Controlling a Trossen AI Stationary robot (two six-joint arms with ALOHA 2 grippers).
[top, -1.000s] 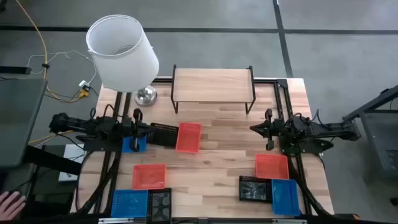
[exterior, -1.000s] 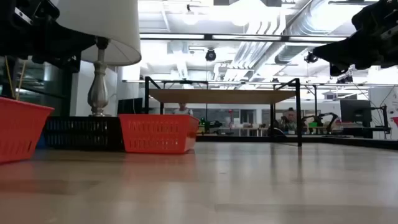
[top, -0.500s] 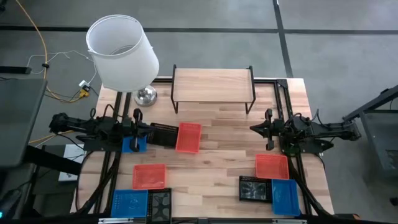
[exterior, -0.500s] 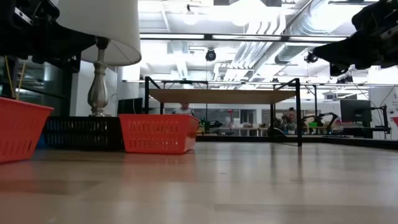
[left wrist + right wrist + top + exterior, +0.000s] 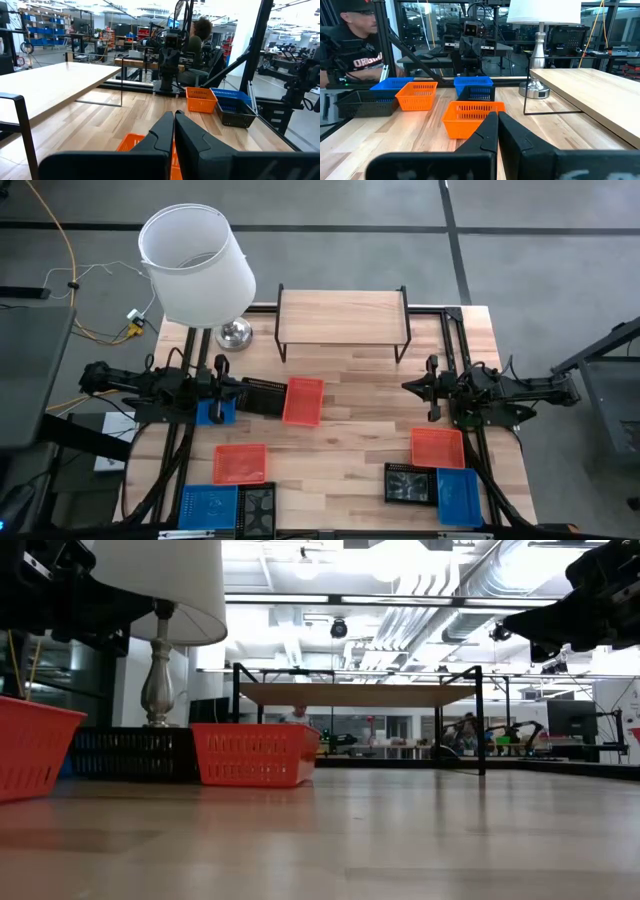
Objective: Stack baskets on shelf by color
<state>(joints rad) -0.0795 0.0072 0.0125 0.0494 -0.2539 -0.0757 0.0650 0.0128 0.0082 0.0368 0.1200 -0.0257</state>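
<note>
The shelf (image 5: 342,314) stands at the table's far middle on thin black legs, its wooden top bare. A red-orange basket (image 5: 303,400), a black one (image 5: 263,395) and a blue one (image 5: 214,411) sit in a row on the left. Three more, red-orange (image 5: 240,463), blue (image 5: 207,505) and black (image 5: 258,508), lie at the near left. At the near right lie red-orange (image 5: 437,447), black (image 5: 409,483) and blue (image 5: 458,495) baskets. My left gripper (image 5: 243,387) hovers shut over the left row (image 5: 173,114). My right gripper (image 5: 410,386) hovers shut on the right (image 5: 497,114).
A table lamp with a white shade (image 5: 196,265) and metal base (image 5: 234,333) stands at the far left corner, next to the shelf. Bare tabletop (image 5: 355,435) lies between the two groups of baskets. A person (image 5: 350,45) sits beyond the table's left side.
Both arms and all baskets have kept still. A person's hand that showed off the table's near left corner has gone out of view.
</note>
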